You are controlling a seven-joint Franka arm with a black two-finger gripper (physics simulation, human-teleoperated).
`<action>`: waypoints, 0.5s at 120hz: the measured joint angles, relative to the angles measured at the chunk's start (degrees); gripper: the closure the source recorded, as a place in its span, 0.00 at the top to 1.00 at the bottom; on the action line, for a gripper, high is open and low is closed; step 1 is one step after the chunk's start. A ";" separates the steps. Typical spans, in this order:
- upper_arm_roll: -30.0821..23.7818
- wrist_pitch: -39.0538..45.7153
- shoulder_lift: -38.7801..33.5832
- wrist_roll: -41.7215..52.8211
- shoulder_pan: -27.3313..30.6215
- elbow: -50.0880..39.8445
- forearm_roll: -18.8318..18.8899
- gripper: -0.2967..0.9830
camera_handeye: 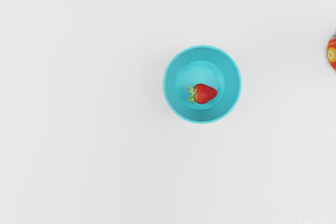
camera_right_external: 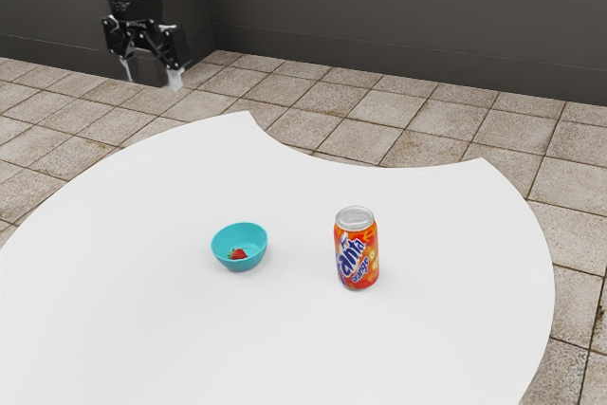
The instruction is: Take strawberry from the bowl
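My gripper hangs high at the exterior view's upper left, well above the tabletop, its two fingers spread apart with nothing between them. A small turquoise bowl stands upright on the table, lower than the gripper and toward the exterior view's right of it. Inside lies a red strawberry. From above, the wrist view gives the round bowl and the whole strawberry, which rests on its side on the bowl's floor, green leaves at one end.
An orange Fanta can stands upright on the white table, a short way from the bowl on the exterior view's right. Part of the can is at the wrist view's edge. The table's far edge has a curved cut-out.
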 joint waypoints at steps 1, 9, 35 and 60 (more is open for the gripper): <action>-0.01 -0.01 0.00 -0.01 -0.05 0.01 0.00 0.75; -0.01 -0.09 0.02 -0.11 -0.21 0.23 -0.01 0.75; -0.04 0.14 0.02 -0.36 -0.80 0.35 -0.49 0.75; 0.37 10.55 -2.21 -4.74 -2.03 -16.94 -0.53 0.75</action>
